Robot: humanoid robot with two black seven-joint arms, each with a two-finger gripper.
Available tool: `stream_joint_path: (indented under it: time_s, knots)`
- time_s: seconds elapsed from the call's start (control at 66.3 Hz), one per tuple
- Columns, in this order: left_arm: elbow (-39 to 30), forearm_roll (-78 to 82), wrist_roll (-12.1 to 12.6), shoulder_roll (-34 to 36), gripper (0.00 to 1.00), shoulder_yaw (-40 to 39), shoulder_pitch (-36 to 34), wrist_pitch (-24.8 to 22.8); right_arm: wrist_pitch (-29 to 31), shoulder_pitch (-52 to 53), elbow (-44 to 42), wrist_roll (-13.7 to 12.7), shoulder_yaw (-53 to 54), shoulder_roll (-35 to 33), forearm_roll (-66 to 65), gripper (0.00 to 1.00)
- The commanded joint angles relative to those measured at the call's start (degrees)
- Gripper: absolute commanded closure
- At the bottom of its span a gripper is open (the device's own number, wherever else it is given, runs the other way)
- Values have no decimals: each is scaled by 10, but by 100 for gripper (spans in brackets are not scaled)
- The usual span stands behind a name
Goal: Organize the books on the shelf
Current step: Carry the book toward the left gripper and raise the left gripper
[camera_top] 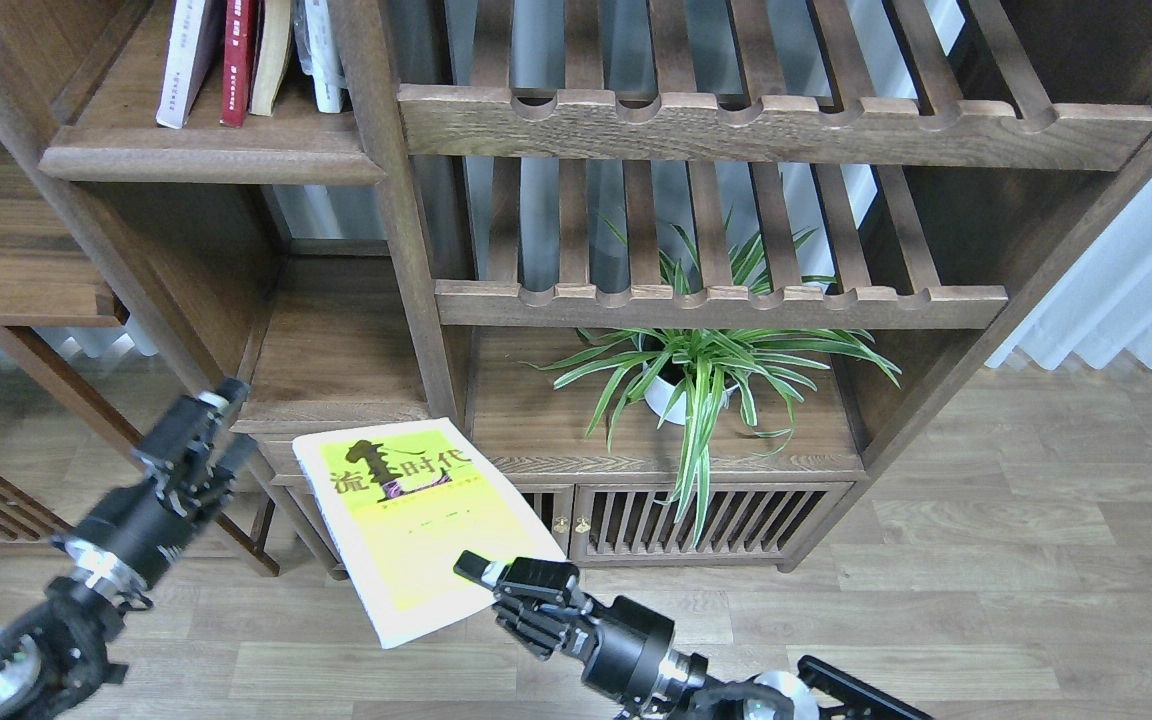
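The yellow-green book (pixel 416 525) with black Chinese characters hangs cover-up and tilted in front of the low cabinet. My right gripper (pixel 481 578) is shut on its lower right edge. To the left of the book, my left gripper (pixel 221 430) is open and holds nothing, a short gap away from the cover. The shelf (pixel 211 152), a dark-brown board with a thick moulded front edge, is at the top left. Several books stand on it, among them a white one (pixel 181 65), a dark red one (pixel 239 60) and a cream one (pixel 272 55).
Two slatted racks with scalloped rails (pixel 776 125) fill the upper right of the unit. A potted spider plant (pixel 696 375) stands on the cabinet top (pixel 556 430) under them. Another wooden unit (pixel 6 250) stands at the left; wood floor (pixel 986 580) lies in front.
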Motion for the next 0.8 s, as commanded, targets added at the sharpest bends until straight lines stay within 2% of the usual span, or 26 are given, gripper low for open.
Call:
stream_joint_path:
  time_s: [0.0, 0.151, 0.301, 0.452, 0.558, 0.633, 0.678, 0.708, 0.724, 0.784]
  knots:
    - [21, 10, 3, 9, 0, -19, -3, 0, 0, -10, 3, -17, 44, -20, 2, 93]
    - [29, 27, 4, 10, 0, -20, -16, 0, 0, -25, 9, -31, 75, -40, 4, 93]
    - [29, 31, 7, 4, 2, -11, -46, 0, 0, -23, 9, -32, 75, -45, 4, 93]
    - [29, 60, 28, -38, 3, -9, -57, 0, 0, -23, 13, -32, 75, -46, 4, 93]
    - [28, 94, 37, -39, 3, -6, -60, 0, 0, -25, 18, -32, 75, -46, 4, 93]
    - [26, 94, 73, -37, 4, -1, -66, 0, 0, -25, 21, -32, 75, -46, 4, 93]
    - [26, 89, 120, -32, 7, 8, -69, 0, 0, -25, 22, -32, 74, -45, 4, 93]
    - [26, 85, 135, -30, 7, 10, -72, 0, 0, -25, 22, -32, 74, -46, 4, 92]
    - [26, 80, 153, -28, 8, 13, -76, 0, 0, -25, 22, -32, 74, -46, 5, 92]
    - [22, 60, 184, -20, 10, 26, -93, 0, 0, -25, 23, -32, 73, -46, 4, 92]
